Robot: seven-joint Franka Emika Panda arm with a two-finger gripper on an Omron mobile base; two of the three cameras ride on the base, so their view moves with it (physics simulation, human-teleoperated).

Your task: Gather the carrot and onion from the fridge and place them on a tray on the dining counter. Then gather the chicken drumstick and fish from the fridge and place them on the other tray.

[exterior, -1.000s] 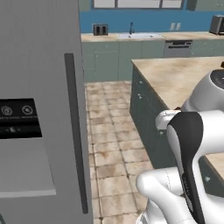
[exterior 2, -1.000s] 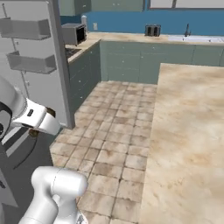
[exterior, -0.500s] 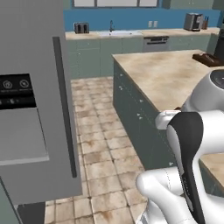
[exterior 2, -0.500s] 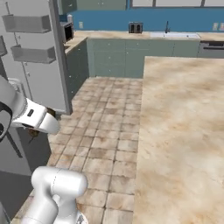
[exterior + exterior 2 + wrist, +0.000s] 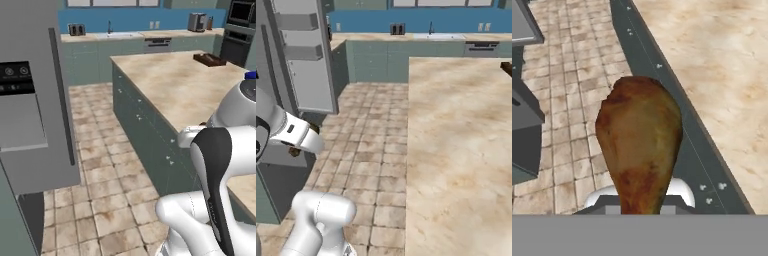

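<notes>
A browned chicken drumstick [image 5: 639, 140] stands upright in the middle of the hand view, thick end up. My gripper [image 5: 641, 201] is shut on its narrow lower end, and the meat hides the fingertips. Below it lie tiled floor and the dark side of the dining counter [image 5: 722, 65]. One dark brown tray [image 5: 210, 60] rests at the far end of that counter [image 5: 185, 85]; its corner also reaches the right edge as tray [image 5: 507, 67]. The fridge [image 5: 30, 125] stands at the left, its door [image 5: 303, 55] open. The carrot, onion and fish are out of view.
A tiled floor aisle [image 5: 100, 170] runs between the fridge and the counter. Cabinets with a sink [image 5: 436, 36] and a toaster [image 5: 76, 30] line the back wall. An oven [image 5: 240, 30] is at the far right.
Both base views have swung to the right, so the fridge slides left and the dining counter fills more of the picture. The tray has come into sight.
</notes>
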